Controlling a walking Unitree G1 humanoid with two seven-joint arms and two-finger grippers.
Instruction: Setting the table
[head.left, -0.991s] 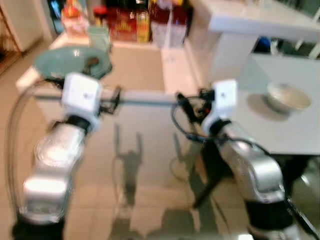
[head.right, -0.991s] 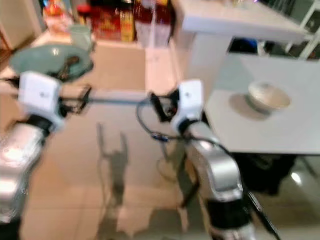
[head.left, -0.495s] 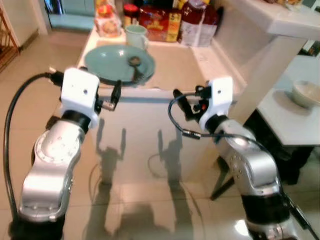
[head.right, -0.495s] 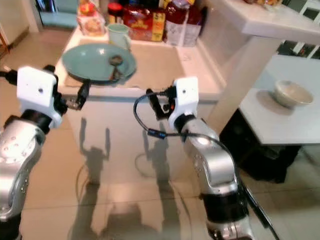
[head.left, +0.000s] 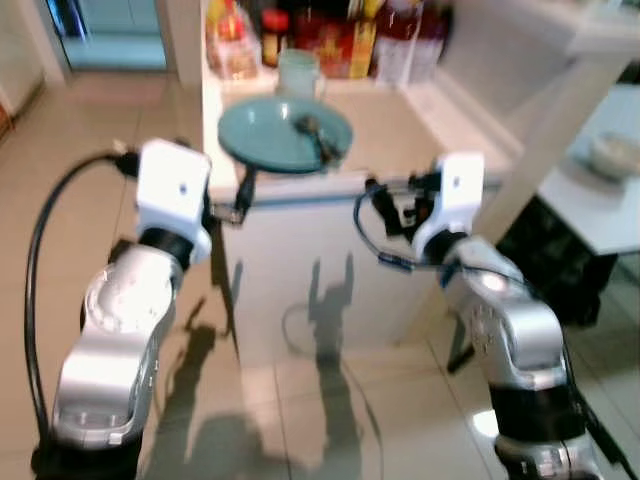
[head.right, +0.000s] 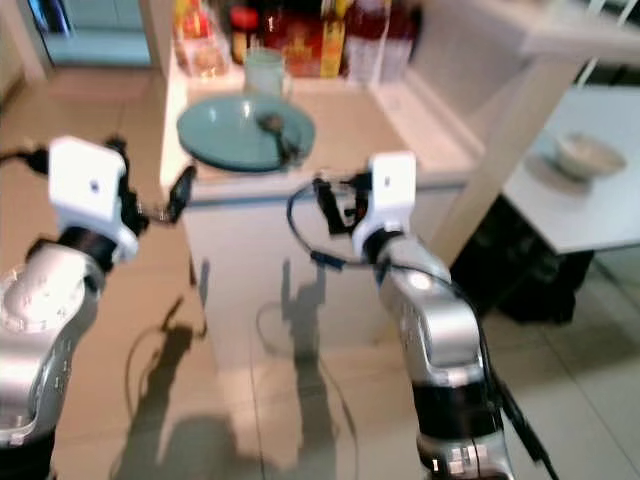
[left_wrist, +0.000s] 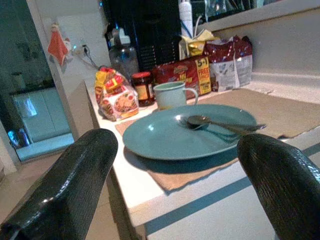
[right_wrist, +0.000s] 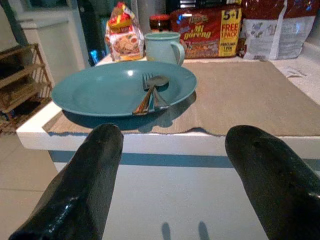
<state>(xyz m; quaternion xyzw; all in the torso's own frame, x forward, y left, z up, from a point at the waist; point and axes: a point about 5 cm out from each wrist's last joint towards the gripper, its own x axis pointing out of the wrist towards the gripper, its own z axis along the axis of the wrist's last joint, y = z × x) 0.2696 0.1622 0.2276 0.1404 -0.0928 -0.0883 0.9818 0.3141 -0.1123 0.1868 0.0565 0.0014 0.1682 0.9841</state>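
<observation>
A: Plate (right_wrist: 122, 88) first. Teal, lying on the brown mat (right_wrist: 240, 97) at the near corner of the bench (right_wrist: 165, 145), with a fork and spoon (right_wrist: 150, 92) resting in it, handles toward the rim.

B: And the arms?

A: Left gripper (left_wrist: 165, 195) and right gripper (right_wrist: 167, 165) are both raised just short of the bench edge, each pair of jaws spread wide with nothing between them. Neither touches the plate.

B: How would you take it?

A: My judgement: come in low from the near rim, one finger under and one over, and lift it level, since the loose cutlery could slide off if it tips. The mat may drag along too, so a slow start seems wise.

B: What else is up there?

A: A pale green mug (right_wrist: 162, 46) just behind the plate, then snack packets (right_wrist: 207, 32) and a jar (right_wrist: 160, 22) along the back. Off to the robot's right stands a white table (head.right: 600, 210) carrying a bowl (head.right: 588, 155), likely where the setting goes. Glossy beige floor tiles (head.left: 330, 420) below.
</observation>
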